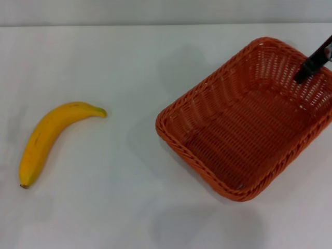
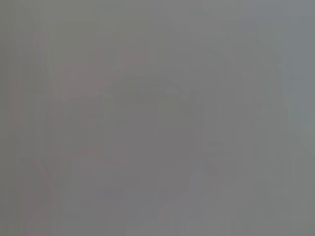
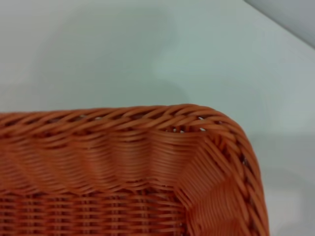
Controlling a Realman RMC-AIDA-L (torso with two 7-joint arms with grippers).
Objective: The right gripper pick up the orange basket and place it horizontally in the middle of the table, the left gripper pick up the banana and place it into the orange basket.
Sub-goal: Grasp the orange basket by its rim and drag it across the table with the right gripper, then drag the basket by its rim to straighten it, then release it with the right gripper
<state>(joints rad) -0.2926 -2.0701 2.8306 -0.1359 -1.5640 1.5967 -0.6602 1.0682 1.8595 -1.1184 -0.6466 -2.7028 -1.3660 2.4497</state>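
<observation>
The orange basket (image 1: 223,88) sits on the white table (image 1: 129,62) at the right, turned diagonally and with nothing in it. A black finger of my right gripper (image 1: 311,65) reaches in from the right edge over the basket's far right side, just inside the rim. The right wrist view shows one corner of the basket's braided rim (image 3: 147,114) from close above. The yellow banana (image 1: 49,137) lies at the left of the table, green tip pointing toward the basket, well apart from it. My left gripper appears in no view, and the left wrist view is a plain grey blur.
The table's far edge (image 1: 166,25) meets a grey wall along the top of the head view. Bare white table (image 3: 123,49) lies beyond the basket corner in the right wrist view.
</observation>
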